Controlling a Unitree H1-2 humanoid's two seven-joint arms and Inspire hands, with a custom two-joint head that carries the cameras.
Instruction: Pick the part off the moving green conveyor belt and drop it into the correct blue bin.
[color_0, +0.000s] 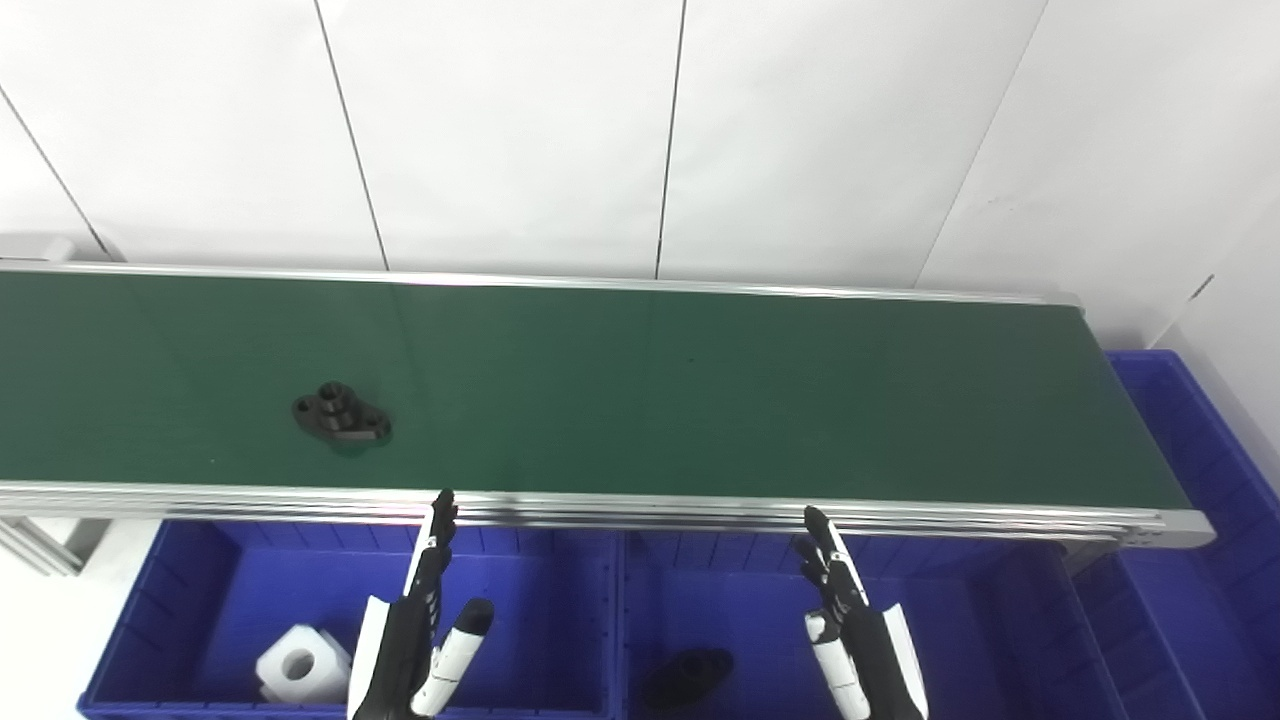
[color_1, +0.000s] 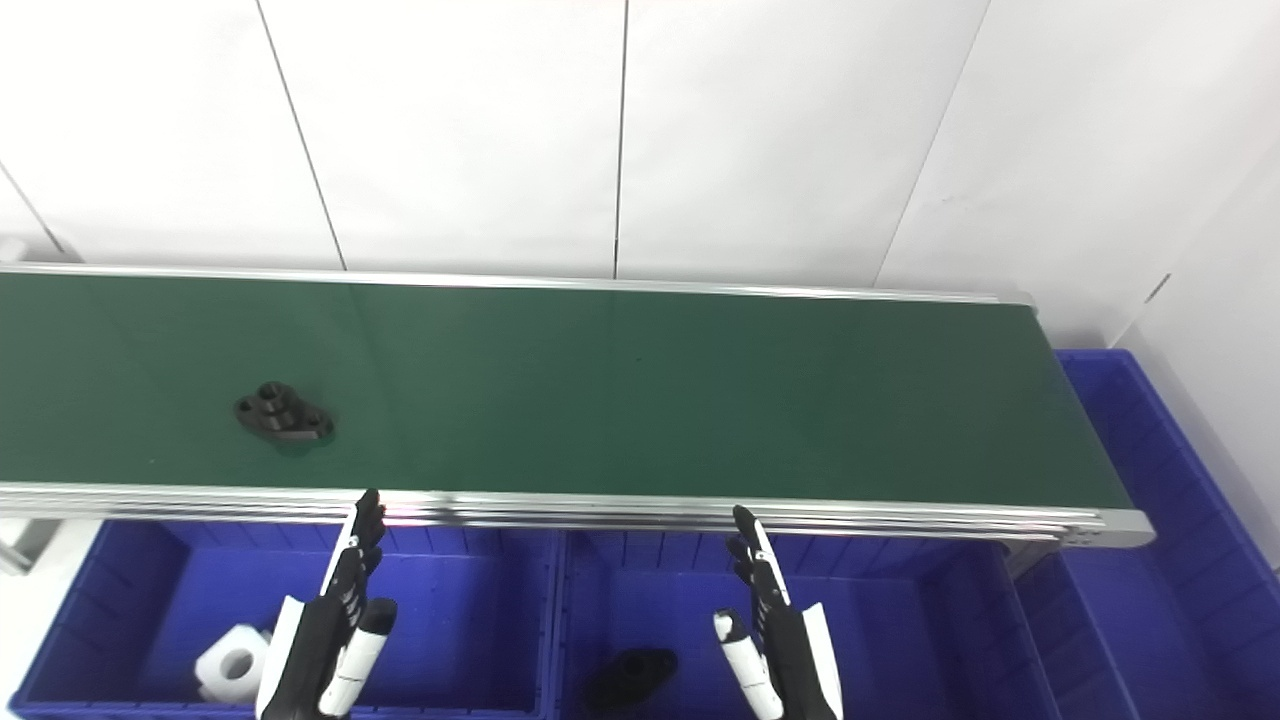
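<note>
Counting for you: one black part (color_0: 341, 415) lies on the green belt (color_0: 700, 400) near its front edge, left of both hands. Three blue bins show: the left bin (color_0: 200, 560) holds one white part (color_0: 300, 662), the middle bin (color_0: 960, 600) one black part (color_0: 688, 675), the right bin (color_0: 1200, 480) sits past the belt's end. Your left hand (color_0: 415, 640) and right hand (color_0: 860, 640) hover over the bins, fingers straight, thumbs apart, holding nothing.

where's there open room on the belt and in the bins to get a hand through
The green belt is bare everywhere right of the black part. The left bin holds a white part at its left; the middle bin has a black part near its front left. The left hand and right hand hover over them.
</note>
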